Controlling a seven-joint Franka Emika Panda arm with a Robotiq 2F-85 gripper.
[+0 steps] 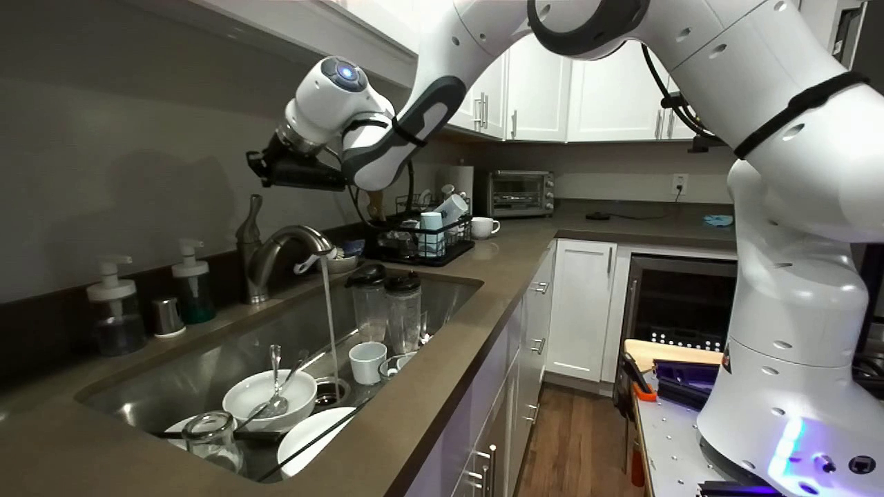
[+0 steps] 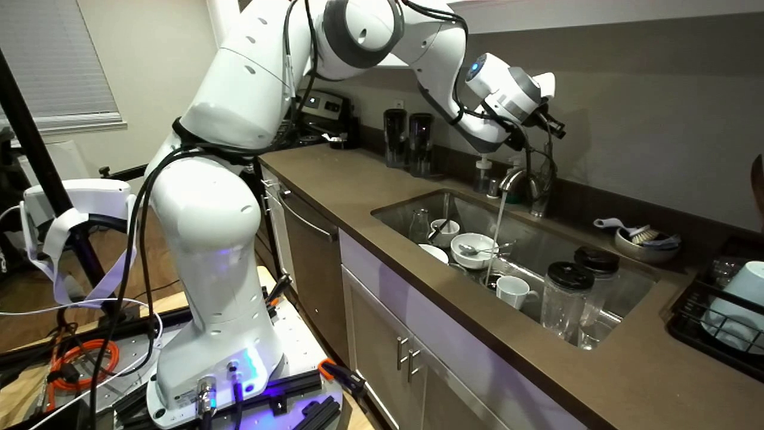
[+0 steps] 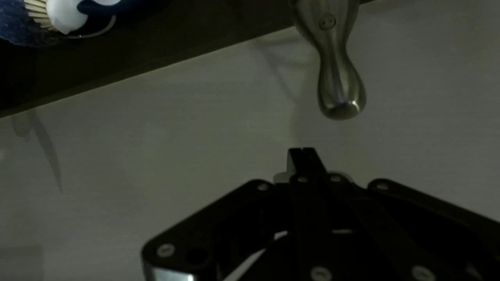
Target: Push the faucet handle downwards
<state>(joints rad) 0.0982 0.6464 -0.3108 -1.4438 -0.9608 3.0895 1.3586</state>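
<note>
The gripper [image 3: 302, 150], fingers clenched together, hangs near the faucet handle [image 3: 338, 74], whose lower end the wrist view cuts off.

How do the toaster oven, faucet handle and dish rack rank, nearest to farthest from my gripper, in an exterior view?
1. The faucet handle: below the gripper.
2. The dish rack: right of the faucet handle in that view.
3. The toaster oven: farther right, behind the dish rack.

claw [image 3: 302, 150] above faucet handle [image 3: 339, 84] | bowl [image 1: 297, 413], mug [image 1: 367, 362] in sink [image 1: 200, 373]
</note>
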